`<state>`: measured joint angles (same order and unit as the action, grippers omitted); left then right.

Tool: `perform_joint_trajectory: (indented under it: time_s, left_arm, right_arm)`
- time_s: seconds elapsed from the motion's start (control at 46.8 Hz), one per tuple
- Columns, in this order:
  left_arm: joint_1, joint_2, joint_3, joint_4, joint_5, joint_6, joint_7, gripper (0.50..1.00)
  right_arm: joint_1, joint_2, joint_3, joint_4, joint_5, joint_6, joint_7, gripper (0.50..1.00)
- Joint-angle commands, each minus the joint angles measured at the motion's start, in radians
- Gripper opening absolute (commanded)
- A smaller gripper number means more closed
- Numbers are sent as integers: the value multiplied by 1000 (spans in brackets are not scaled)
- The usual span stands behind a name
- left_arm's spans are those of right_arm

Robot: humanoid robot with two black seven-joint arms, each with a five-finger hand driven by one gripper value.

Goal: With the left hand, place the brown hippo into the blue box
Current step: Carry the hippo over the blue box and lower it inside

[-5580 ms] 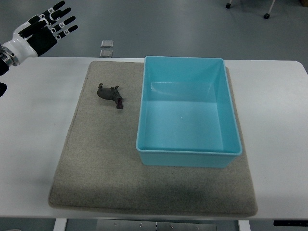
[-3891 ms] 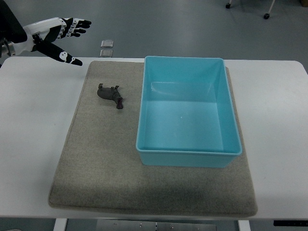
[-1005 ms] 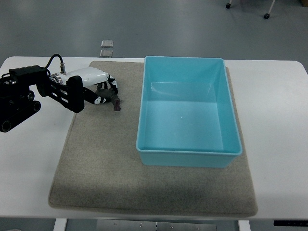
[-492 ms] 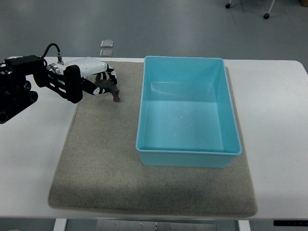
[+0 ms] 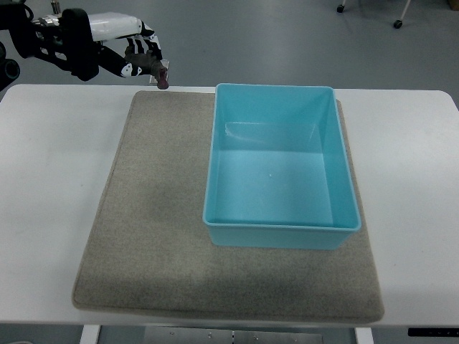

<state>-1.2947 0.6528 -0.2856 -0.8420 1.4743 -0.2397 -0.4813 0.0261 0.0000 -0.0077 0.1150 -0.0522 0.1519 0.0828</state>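
I see my left hand (image 5: pixel 136 54), white-shelled with black jointed fingers, up in the far left corner of the view, its arm reaching in from the left edge. Its fingers are curled around the small brown toy hippo (image 5: pixel 154 66), which hangs in the grip with its pinkish muzzle poking out below and to the right of the fingertips. The hippo is clear of every surface, held above the far edge of the white table (image 5: pixel 50 186), just past the far left corner of the flat grey felt mat (image 5: pixel 150 244).

To the right of the hand and nearer to me sits the open light-blue plastic box (image 5: pixel 283 218), rectangular, resting on the right part of the mat. Its near left wall is well apart from the hippo; its far left corner is the part closest to the hand. I see nothing inside the box but its pale floor.

Beyond the hand lies grey floor. The wheeled feet of some piece of furniture (image 5: pixel 396 24) show far off to the right, at the top edge.
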Motion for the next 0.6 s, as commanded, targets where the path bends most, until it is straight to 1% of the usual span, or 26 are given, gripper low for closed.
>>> perform_joint_trajectory:
  time_s: [0.0,0.128,0.171,0.278,0.406,0.577]
  left_arm:
    - [-31,-5,2,-37,-3,-24,1,500]
    - [-32,-19,5,-92,-2,-32,3,500]
    - [-31,-45,6,-101,-2,-32,4,500]
    - [-17,-136,6,-104,0,-32,6,500]
    - [-6,-173,10,-109,6,-32,9,500]
    - [43,-260,8,-98,12,-17,12,500]
  right_arm:
    - [0,0,0,0,0,0,0,936]
    - [0,0,0,0,0,0,0,936]
    - [0,0,0,0,0,0,0,936]
    - [0,0,0,0,0,0,0,936]
    - [0,0,0,0,0,0,0,936]
    - [0,0,0,0,0,0,0,936]
